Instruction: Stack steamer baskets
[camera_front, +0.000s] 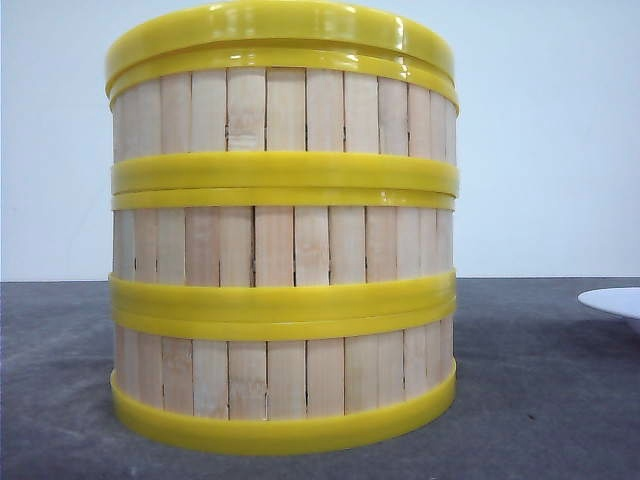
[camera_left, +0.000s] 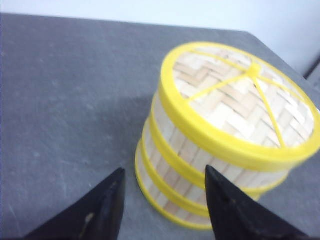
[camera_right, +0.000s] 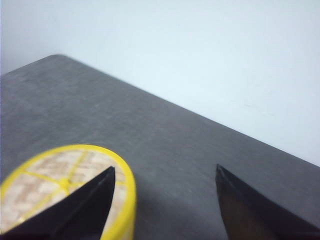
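Observation:
Three steamer baskets stand stacked in one column on the grey table: the bottom one (camera_front: 285, 377), the middle one (camera_front: 285, 245) and the top one (camera_front: 285, 110). A flat yellow lid (camera_front: 280, 30) with a woven top covers the stack. In the left wrist view the stack (camera_left: 200, 160) sits just beyond my left gripper (camera_left: 165, 175), which is open and holds nothing. My right gripper (camera_right: 165, 172) hovers open and empty above the table, with the lid (camera_right: 55, 182) beside and below one finger.
The rim of a white plate (camera_front: 615, 300) shows at the right edge of the front view. The dark grey table (camera_front: 540, 400) runs back to a pale wall, and its far edge (camera_right: 200, 115) shows in the right wrist view.

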